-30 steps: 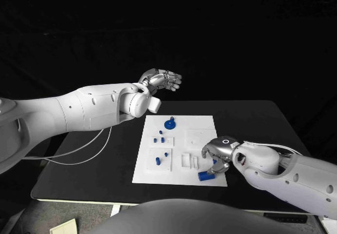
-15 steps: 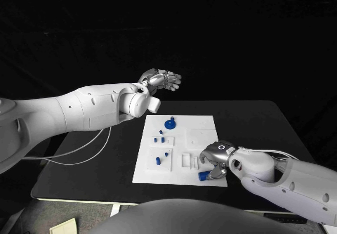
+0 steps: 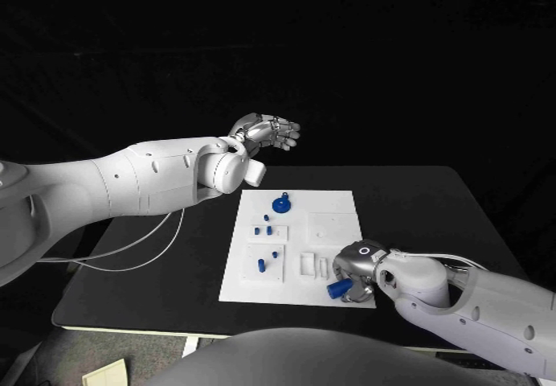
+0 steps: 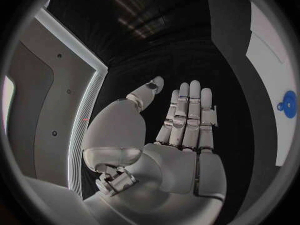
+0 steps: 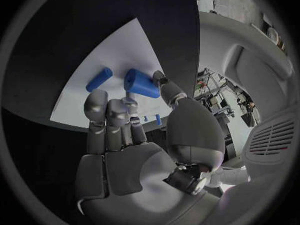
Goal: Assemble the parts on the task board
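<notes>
**A:** What lay on the black table (image 3: 429, 201) at that moment?

**B:** The white task board (image 3: 330, 205) sat in its middle. A round blue part with a small knob (image 3: 280, 204) stood near the board's far edge, small blue pegs (image 3: 269, 231) lay below it in the left column, and two more (image 3: 267, 260) lay in the pocket nearer the robot. A thin white cable (image 3: 139, 249) trailed over the table's left edge.

**A:** And the right hand?

**B:** The right hand (image 3: 358, 269) was low over the board's near right corner. In the right wrist view a blue block (image 5: 142, 83) was pinched between the thumb and a fingertip, while a smaller blue cylinder (image 5: 99, 79) lay on the board just beside it, apart from the fingers (image 5: 97, 105).

**A:** What stood in the way?

**B:** From the head view the fingers covered only part of the block (image 3: 340, 289); its round end showed clearly to their left. Whether the block touched the board could not be told.

**A:** The left hand?

**B:** The left hand (image 3: 265, 131) was raised beyond the table's far edge, well apart from the board. Its wrist view showed the left hand (image 4: 181, 130) holding nothing, fingers straight and close together, thumb apart. The round blue part (image 4: 288, 104) appeared at that view's rim, cut off by the frame.
</notes>
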You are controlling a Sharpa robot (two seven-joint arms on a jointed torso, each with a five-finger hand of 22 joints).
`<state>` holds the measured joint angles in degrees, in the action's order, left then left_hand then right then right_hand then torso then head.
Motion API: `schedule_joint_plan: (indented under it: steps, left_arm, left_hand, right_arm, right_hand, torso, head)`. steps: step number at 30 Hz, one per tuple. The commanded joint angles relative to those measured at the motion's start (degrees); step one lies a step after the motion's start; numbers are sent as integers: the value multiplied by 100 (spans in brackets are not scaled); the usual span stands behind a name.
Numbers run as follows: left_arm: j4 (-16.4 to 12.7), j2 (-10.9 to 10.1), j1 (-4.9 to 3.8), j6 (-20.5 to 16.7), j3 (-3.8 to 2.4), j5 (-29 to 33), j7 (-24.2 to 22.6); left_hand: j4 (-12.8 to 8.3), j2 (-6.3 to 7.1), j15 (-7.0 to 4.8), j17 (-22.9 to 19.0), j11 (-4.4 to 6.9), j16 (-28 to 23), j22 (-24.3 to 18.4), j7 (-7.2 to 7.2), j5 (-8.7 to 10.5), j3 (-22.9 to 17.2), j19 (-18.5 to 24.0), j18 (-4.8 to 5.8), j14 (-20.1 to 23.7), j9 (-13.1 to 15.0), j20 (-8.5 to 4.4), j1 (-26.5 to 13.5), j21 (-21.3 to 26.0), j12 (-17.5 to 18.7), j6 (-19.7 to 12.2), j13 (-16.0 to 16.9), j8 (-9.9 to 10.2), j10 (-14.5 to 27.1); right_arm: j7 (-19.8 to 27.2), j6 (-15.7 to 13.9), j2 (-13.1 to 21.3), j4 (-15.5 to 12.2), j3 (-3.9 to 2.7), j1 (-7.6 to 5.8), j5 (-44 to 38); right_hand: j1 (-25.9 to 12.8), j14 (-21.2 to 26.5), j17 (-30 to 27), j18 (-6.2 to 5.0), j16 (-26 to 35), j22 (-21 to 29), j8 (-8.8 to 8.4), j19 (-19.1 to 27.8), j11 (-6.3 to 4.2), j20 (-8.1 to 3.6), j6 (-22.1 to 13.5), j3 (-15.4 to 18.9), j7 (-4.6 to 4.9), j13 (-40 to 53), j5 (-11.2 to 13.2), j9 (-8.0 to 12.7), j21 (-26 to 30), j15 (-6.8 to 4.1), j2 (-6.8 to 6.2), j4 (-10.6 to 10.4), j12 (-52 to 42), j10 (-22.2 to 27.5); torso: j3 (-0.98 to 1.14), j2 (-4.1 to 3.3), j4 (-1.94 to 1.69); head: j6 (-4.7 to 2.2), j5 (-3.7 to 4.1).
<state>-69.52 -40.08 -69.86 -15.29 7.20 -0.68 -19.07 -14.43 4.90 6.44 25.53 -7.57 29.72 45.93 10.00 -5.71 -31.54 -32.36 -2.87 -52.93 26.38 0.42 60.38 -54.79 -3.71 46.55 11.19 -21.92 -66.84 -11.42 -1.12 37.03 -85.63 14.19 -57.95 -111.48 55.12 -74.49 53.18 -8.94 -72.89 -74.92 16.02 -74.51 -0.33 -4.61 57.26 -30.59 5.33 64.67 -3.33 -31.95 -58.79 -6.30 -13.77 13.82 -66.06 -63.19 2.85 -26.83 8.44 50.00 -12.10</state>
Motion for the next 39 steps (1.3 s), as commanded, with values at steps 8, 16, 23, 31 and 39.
schedule_joint_plan:
  steps: [8,16,23,31,39]
  left_arm:
    - [-8,4,-5,79,-4,23,-23]
    - [-6,13,-5,82,-4,19,-8]
    - [-6,14,-5,86,-4,18,-6]
    - [-3,13,-5,89,-4,15,-1]
    - [-6,13,-6,94,-4,15,4]
  left_hand:
    - [6,-13,-1,15,-2,-29,7,2,-22,35,-5,-105,-46,-8,29,-42,26,-32,-44,-10,-28,31]
    - [9,-15,-1,20,-3,-33,8,2,-22,36,-5,-105,-47,-10,29,-46,27,-31,-45,-12,-29,31]
    - [12,-17,0,24,-3,-37,9,2,-23,37,-5,-105,-48,-12,29,-48,28,-32,-45,-13,-31,31]
    - [15,-17,0,28,-3,-40,10,2,-23,37,-5,-105,-49,-13,29,-50,28,-32,-45,-14,-33,31]
    - [16,-17,0,33,-3,-44,11,2,-25,37,-5,-105,-49,-15,29,-51,29,-32,-44,-15,-34,31]
  right_arm:
    - [-56,223,-83,147,-1,62,-240]
    - [-61,271,-139,150,-2,64,-243]
    - [-130,286,-153,142,-3,63,-48]
    - [-281,205,-21,8,-4,-68,558]
    - [-468,-123,154,-175,-10,-334,1851]
  right_hand:
    - [-60,-20,36,-606,20,-68,60,-42,-77,50,262,-370,-14,-9,47,53,-66,-75,-18,-285,11,-98]
    - [-362,-31,55,-606,22,-63,58,-57,-112,51,360,-869,-49,-8,46,110,-84,-106,-21,-862,38,-160]
    - [-640,-34,75,-606,10,-80,67,-52,-127,51,427,-1487,-65,12,51,143,-120,-115,253,-1282,45,-202]
    - [-1015,-27,112,-606,-26,-99,92,-36,-140,59,491,-1992,-83,80,56,165,-229,-127,777,-869,19,-280]
    - [-1194,-31,119,-606,-30,-85,107,-48,-150,55,521,-2143,-89,102,51,174,-252,-134,875,-747,23,-315]
  torso:
    - [3,1,3]
    - [-3,2,0]
    - [-10,6,-2]
    - [-17,6,-2]
    - [-12,5,0]
  head:
    - [0,0]
    - [0,13]
    - [0,20]
    - [0,39]
    - [0,44]
